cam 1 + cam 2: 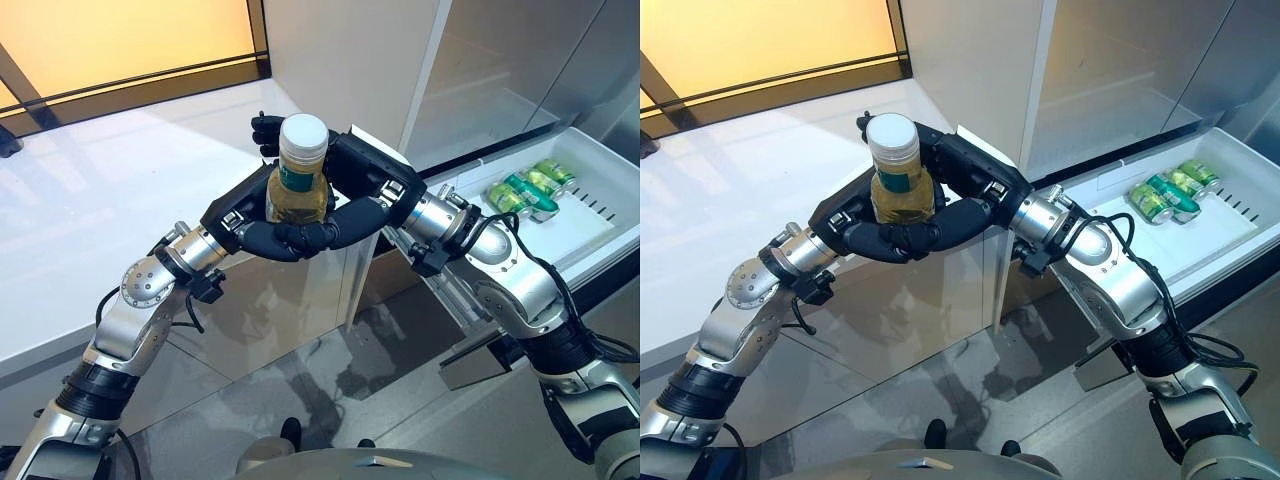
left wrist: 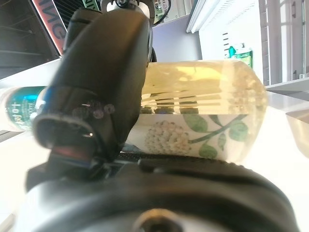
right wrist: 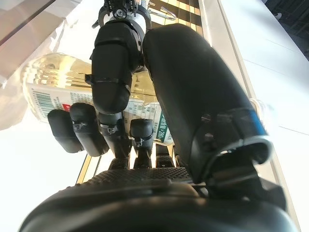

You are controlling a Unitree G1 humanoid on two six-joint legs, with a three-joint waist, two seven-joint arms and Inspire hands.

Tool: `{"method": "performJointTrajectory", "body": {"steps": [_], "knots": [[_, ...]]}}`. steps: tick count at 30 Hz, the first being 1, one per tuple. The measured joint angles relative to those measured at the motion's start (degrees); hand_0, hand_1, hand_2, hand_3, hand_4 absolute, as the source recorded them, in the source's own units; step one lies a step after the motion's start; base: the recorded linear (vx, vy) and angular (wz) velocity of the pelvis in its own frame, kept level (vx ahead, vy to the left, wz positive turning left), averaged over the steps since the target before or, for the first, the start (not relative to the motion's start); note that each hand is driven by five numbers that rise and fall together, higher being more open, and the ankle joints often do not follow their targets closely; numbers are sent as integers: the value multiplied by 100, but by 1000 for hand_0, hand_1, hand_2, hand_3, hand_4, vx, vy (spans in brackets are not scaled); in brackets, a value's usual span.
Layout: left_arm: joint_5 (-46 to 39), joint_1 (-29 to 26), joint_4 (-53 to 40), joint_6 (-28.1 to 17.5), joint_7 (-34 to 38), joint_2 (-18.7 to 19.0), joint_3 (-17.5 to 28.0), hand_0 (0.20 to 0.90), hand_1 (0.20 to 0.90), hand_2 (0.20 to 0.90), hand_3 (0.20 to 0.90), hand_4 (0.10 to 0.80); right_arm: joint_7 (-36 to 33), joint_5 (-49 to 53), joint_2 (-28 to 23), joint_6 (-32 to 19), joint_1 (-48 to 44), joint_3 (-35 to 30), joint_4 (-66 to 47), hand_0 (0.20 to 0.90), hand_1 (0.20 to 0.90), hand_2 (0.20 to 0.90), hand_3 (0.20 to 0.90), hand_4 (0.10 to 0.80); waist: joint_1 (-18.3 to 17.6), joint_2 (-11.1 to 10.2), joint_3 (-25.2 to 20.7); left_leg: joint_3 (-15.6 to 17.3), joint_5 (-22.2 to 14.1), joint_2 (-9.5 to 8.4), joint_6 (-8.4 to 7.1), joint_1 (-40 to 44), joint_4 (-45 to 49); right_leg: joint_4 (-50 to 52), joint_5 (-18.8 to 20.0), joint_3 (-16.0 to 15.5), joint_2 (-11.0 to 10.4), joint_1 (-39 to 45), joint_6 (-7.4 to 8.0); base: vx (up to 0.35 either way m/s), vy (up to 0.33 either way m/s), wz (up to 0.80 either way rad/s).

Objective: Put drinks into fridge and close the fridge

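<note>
My left hand curls around one upright bottle, my right hand open against it; green cans lie in the open drawer beyond my right hand.

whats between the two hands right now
A bottle of pale yellow drink with a white cap, upright, clasped by the left hand, with the right hand open against it. The eye views show it best.

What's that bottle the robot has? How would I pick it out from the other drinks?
Start at the white counter, then go to where both dark hands meet above its edge. The bottle stands upright between the left hand and right hand: pale yellow drink, white cap. Unlike it, the green cans lie in the open drawer.
</note>
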Motion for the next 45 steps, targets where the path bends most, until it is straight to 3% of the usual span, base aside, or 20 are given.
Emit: {"method": "performJointTrajectory", "body": {"steps": [18, 19, 20, 21, 43, 44, 45], "knots": [[190, -41, 4, 126, 14, 63, -42, 300, 300, 300, 200, 100, -4, 8, -6, -7, -371, 15, -1, 900, 900, 900, 900, 800, -1, 1, 0, 4, 0, 0, 0, 0, 0, 0, 0, 4, 0, -1, 0, 0, 0, 0], [190, -41, 4, 126, 14, 65, -44, 300, 300, 300, 200, 100, -4, 10, -7, -7, -371, 15, -1, 768, 768, 768, 746, 646, -2, 1, 0, 4, 0, 0, 0, 0, 0, 0, 0, 4, 0, -1, 0, 0, 0, 0], [190, -41, 5, 126, 14, 66, -46, 300, 300, 300, 200, 100, -4, 11, -7, -7, -371, 15, -1, 507, 507, 507, 442, 342, -2, 1, 0, 4, 0, 0, 0, 0, 0, 0, 0, 3, 0, -1, 0, 0, 0, 0], [190, -41, 5, 128, 14, 66, -46, 300, 300, 300, 200, 100, -4, 15, -7, -7, -372, 16, -1, 300, 300, 300, 200, 100, -2, 1, 0, 4, 0, 1, 0, 0, 0, 0, 0, 3, 0, -1, 0, 0, 0, 0], [48, -221, 93, 254, 33, -31, -247, 300, 300, 300, 200, 100, -166, 381, 198, -38, -540, 181, -8, 300, 300, 300, 200, 100, -2, 3, -1, 5, 2, 1, 1, 0, 0, 0, 0, 3, -2, -1, 0, 0, 0, 0], [48, -221, 93, 254, 35, -31, -247, 505, 505, 505, 439, 339, -169, 380, 198, -38, -541, 181, -8, 300, 300, 300, 200, 100, -3, 3, -1, 5, 2, 0, 1, 0, 0, 0, 0, 3, -2, -1, 0, 0, 0, 0], [48, -221, 93, 254, 37, -31, -247, 820, 820, 820, 807, 707, -172, 379, 198, -38, -541, 181, -8, 300, 300, 300, 200, 100, -3, 3, -1, 5, 2, 0, 1, 0, 0, 0, 0, 3, -2, -1, 0, 0, 0, 0]]}}
